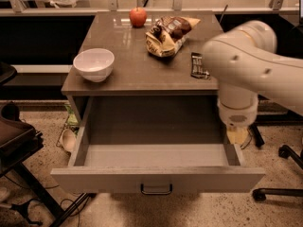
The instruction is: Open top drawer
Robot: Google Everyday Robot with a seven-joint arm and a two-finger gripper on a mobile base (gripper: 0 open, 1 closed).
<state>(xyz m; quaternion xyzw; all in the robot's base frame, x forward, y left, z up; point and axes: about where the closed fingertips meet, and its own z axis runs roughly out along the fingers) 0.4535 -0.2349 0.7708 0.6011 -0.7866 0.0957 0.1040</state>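
The top drawer [156,178] is pulled far out from under the brown table, showing its plain grey box and flat grey front. Its small dark bar handle [156,189] sits at the middle of the front's lower edge. My white arm [246,60] reaches in from the right and bends down beside the drawer's right wall. The gripper [237,134] hangs at the arm's end, at the drawer's right wall and apart from the handle.
On the table top [142,74] stand a white bowl [93,64], a red apple [138,16], a chip bag [169,34] and a dark snack bar [199,65]. A black chair [14,141] is at the left, a chair's wheeled base [284,174] at the right.
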